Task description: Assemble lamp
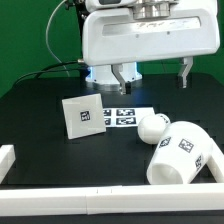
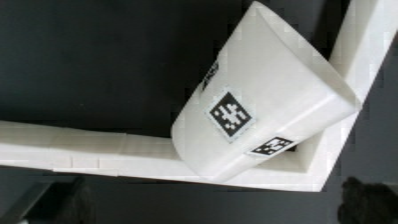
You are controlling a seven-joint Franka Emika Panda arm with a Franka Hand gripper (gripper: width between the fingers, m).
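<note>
The lamp's parts lie apart on the black table. The flat square base [image 1: 83,117] with one tag sits left of centre. The round-headed bulb [image 1: 152,126] rests beside the tapered shade [image 1: 186,153], which lies on its side at the exterior view's right. My gripper [image 1: 153,76] hangs high above them, open and empty. In the wrist view the shade [image 2: 267,100] lies in the corner of the white rail [image 2: 89,145], well below my gripper [image 2: 196,200]. Only the blurred dark fingertips [image 2: 365,198] show at the frame edge.
The marker board [image 1: 122,117] lies flat between the base and the bulb. A low white rail [image 1: 100,203] runs along the table's front and up the exterior view's left side [image 1: 8,160]. The big white robot body fills the top of the exterior view.
</note>
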